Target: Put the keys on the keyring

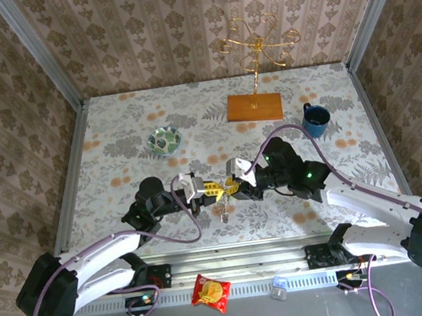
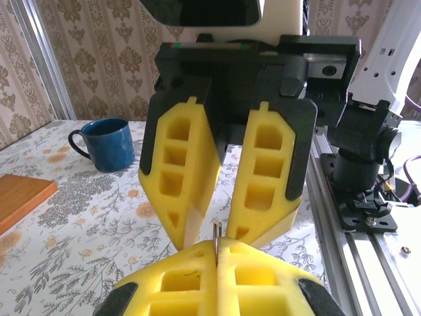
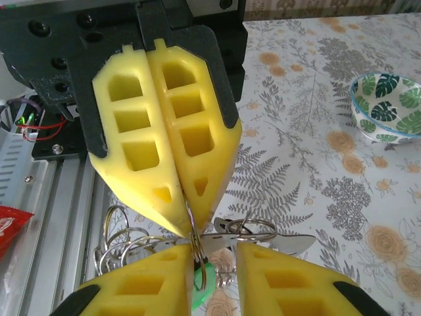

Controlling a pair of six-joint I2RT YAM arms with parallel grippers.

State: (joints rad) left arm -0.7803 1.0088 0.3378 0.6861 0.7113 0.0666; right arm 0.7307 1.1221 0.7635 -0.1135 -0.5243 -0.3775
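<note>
The flowered counter [image 1: 114, 123] has plenty of bare room. The gold hook stand on its wooden base [image 1: 255, 106], the blue mug [image 1: 316, 120] and the leaf-patterned bowl [image 1: 164, 140] all sit well back from the action.

The left arm [image 1: 100, 256] and right arm [image 1: 371, 204] reach in from either side and meet nose to nose over the near part of the counter, just beyond the metal rail [image 1: 231, 256]. From where I stand, that rail is the only edge close enough to matter.

The left pincer [image 3: 186, 224] is clenched, its yellow tips pinching the rim of a thin wire ring [image 3: 192, 232]. The right pincer [image 3: 216, 263] faces it tip to tip with its jaws apart.

The keys [image 3: 125, 243] hang off the pinched ring as a bunch of loops, low and to one side. They dangle above the counter rather than lying on it. One flat key [image 3: 276, 242] lies crosswise over the right pincer's fingertip, its long axis across the line between the two pincers. A small green-headed piece [image 3: 200, 293] sits down in the right pincer's gap.

I'd judge the right pincer is nearest for the next grab, since the ring is already between its jaws.
</note>
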